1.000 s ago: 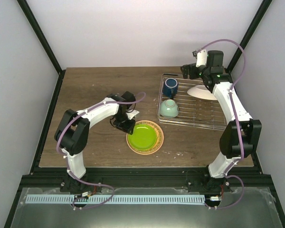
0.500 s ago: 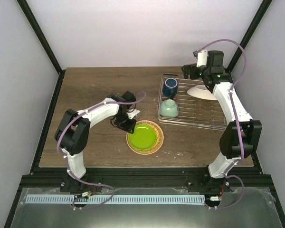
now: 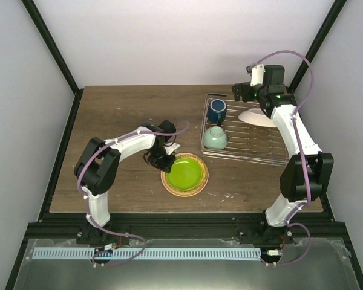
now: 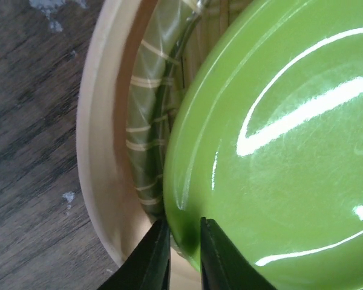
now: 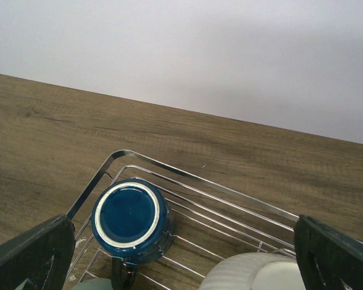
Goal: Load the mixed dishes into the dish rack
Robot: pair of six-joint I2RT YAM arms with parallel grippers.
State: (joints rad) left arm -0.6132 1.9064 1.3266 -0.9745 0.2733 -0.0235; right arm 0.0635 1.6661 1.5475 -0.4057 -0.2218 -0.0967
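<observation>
**Wooden counter [image 3: 121, 109]: grip made on the upper loose plate**

Over the past second my left arm crept in. The left fingers [image 4: 163, 257] are now pinched, as far as I can judge, on the rim of the green plate [image 3: 184, 173]. It lies flat, just short of the dish rack [image 3: 254, 151]. The right fingers [image 5: 30, 254] hang wide apart over the racked mug [image 3: 216, 110]. Lifting looks next.

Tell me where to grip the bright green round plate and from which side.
Pinch the left rim of the bright green round plate, probably from the left arm's side. It lies flat, stacked on a terracotta-rimmed plate, so only its raised lip offers an edge; the left gripper straddles it there.
</observation>
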